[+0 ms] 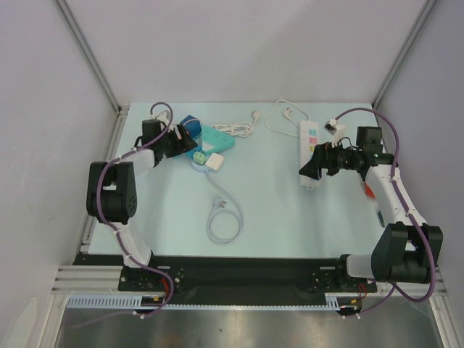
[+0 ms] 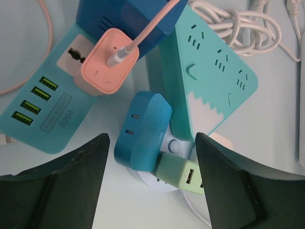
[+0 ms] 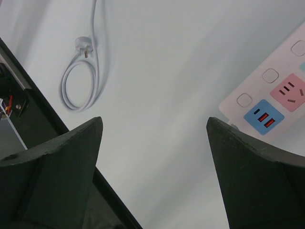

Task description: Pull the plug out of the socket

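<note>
A round white socket [image 2: 151, 183] lies on the table with a blue plug adapter [image 2: 143, 131] and a pale green USB charger [image 2: 181, 175] plugged into it. It also shows in the top view [image 1: 199, 164]. My left gripper [image 2: 151, 138] is open and hovers above them, its fingers on either side of the blue adapter and apart from it. A pink charger [image 2: 107, 62] with a pink cable sits in a teal USB strip [image 2: 43, 119]. My right gripper [image 3: 153, 121] is open and empty over bare table, beside the near end of a white power strip [image 3: 267, 102].
A teal power strip [image 2: 214, 81] overlaps the round socket's far side. A dark blue block [image 2: 128, 16] lies behind the pink charger. A coiled white cable [image 1: 223, 221] lies mid-table. Bundled white cords [image 1: 239, 129] lie at the back. The white strip [image 1: 309, 141] lies on the right.
</note>
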You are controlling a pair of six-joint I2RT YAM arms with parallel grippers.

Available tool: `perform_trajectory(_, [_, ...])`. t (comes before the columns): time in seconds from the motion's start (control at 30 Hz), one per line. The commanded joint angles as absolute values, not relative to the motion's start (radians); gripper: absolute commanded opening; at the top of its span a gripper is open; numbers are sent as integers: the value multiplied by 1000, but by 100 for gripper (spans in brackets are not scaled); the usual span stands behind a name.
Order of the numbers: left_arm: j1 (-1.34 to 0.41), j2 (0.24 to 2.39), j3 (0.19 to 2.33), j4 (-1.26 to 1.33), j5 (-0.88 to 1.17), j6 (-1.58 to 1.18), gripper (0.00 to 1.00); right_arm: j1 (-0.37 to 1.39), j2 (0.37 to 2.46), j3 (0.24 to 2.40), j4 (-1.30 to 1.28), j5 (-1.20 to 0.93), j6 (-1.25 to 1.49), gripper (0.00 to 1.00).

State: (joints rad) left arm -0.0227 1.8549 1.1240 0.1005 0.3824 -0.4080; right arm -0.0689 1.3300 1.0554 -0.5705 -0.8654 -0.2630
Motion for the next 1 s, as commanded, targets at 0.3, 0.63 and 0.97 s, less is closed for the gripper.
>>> perform_trajectory(0.3, [-5, 1945, 1238, 48, 495, -299, 63, -77, 1319, 1063, -557, -890, -272, 96])
perform_trajectory(0.63, [-3, 1933, 1209, 97, 537, -339, 13, -84, 1315, 1062, -557, -897, -268, 96])
perform_trajectory(0.97, [-81, 1789, 964, 385, 664, -479, 0, -57, 1331, 1057, -555, -934, -258, 95])
